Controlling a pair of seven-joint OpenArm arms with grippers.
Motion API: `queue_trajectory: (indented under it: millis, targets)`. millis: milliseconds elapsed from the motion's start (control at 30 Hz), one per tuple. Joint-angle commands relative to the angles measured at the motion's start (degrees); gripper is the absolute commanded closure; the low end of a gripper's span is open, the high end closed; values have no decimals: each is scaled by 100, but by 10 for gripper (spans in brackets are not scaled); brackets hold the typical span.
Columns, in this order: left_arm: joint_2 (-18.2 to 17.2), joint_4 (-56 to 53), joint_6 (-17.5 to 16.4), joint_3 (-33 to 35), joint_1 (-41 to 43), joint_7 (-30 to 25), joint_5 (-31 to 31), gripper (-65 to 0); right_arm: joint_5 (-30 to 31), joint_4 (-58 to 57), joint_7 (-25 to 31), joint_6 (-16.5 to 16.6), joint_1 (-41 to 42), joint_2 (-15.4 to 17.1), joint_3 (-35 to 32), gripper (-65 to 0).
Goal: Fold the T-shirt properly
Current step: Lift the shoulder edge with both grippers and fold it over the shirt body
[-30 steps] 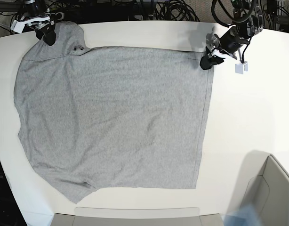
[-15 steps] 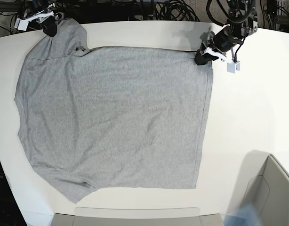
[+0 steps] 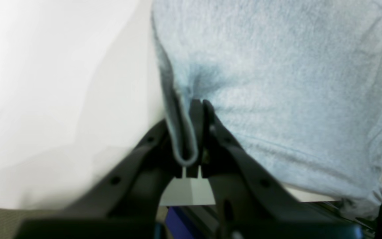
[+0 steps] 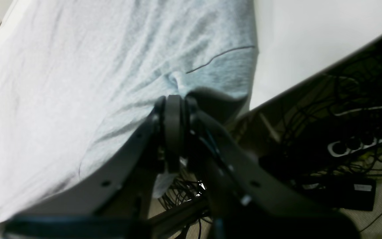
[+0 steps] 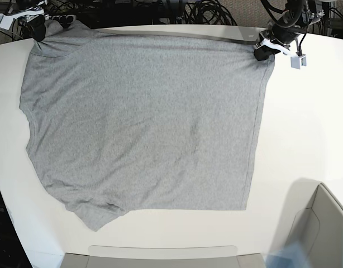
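Observation:
The light grey T-shirt [image 5: 143, 117] lies spread on the white table [image 5: 305, 128], plain side up, with no lettering showing. My left gripper [image 5: 264, 51] is at the shirt's far right corner, shut on a fold of the fabric edge, as the left wrist view [image 3: 191, 132] shows. My right gripper [image 5: 36, 29] is at the far left corner, shut on the cloth [image 4: 174, 109]. The shirt's far edge is pulled straight between the two grippers along the table's back edge. One sleeve [image 5: 96, 215] lies at the front left.
A grey bin [image 5: 322, 229] stands at the front right and a flat grey tray [image 5: 160, 258] at the front edge. Black cables [image 5: 205, 11] hang behind the table. A small white bracket is part of the left gripper.
Both grippers have moved toward the table's back edge and apart, dragging the shirt with them. The bunched fold at the far left has flattened and the far edge is now straight.

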Motion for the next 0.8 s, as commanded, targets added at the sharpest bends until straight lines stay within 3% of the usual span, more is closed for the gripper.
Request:
queue_trajectory:
  millis: [0, 200, 333, 400, 500, 767]
  targets:
    - [-45, 144, -19, -53, 72, -68, -51, 0, -117, 84, 159, 23, -55, 65, 85, 0]
    - [-45, 417, -1, -53, 10, -68, -51, 0, -442, 260, 150, -21, 121, 82, 85, 0]
    - [-37, 434, 526, -36, -341, 257, -77, 0, -451, 260, 141, -21, 314, 109, 85, 0]
    - [-28, 434, 729, -44, -596, 512, -77, 0, -451, 260, 124, -30, 393, 276, 76, 0]
    - [-19, 434, 869, -44, -948, 776, -86, 0, -442, 268, -386, -30, 604, 416, 94, 0]
    - [-10, 443, 1467, -27, -1563, 1075, -95, 0, -477, 400, -1678, -39, 1272, 267, 823, 0]
